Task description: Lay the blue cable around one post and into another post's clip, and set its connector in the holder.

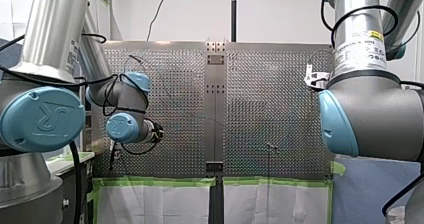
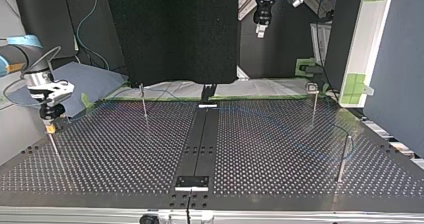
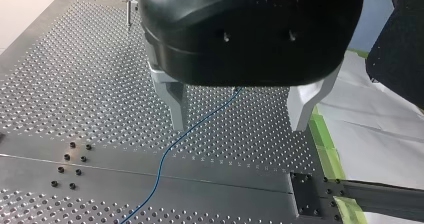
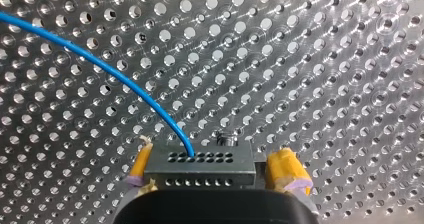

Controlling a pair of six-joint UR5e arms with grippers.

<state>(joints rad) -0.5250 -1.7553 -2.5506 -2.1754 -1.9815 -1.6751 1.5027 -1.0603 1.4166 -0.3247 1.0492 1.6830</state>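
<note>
In the right wrist view, the thin blue cable (image 4: 115, 76) curves over the perforated plate into a black connector block (image 4: 200, 165). The block sits between the yellow pads (image 4: 287, 171) of my right gripper (image 4: 210, 176). The jaws stand open, with a gap beside the block. In the top view this gripper (image 2: 50, 121) hovers at the head of a thin post (image 2: 54, 146) at the left. My left gripper (image 3: 239, 109) is open above the plate with nothing between its pale fingers (image 3: 172, 101). The cable (image 3: 170, 146) runs along the plate below it.
More thin posts stand on the plate in the top view: one at the back left (image 2: 144, 104), one with a clip head at the back right (image 2: 313, 99), one at the near right (image 2: 342, 159). A dark centre strip (image 2: 200, 144) splits the plate. Green tape (image 3: 325, 149) marks its edge.
</note>
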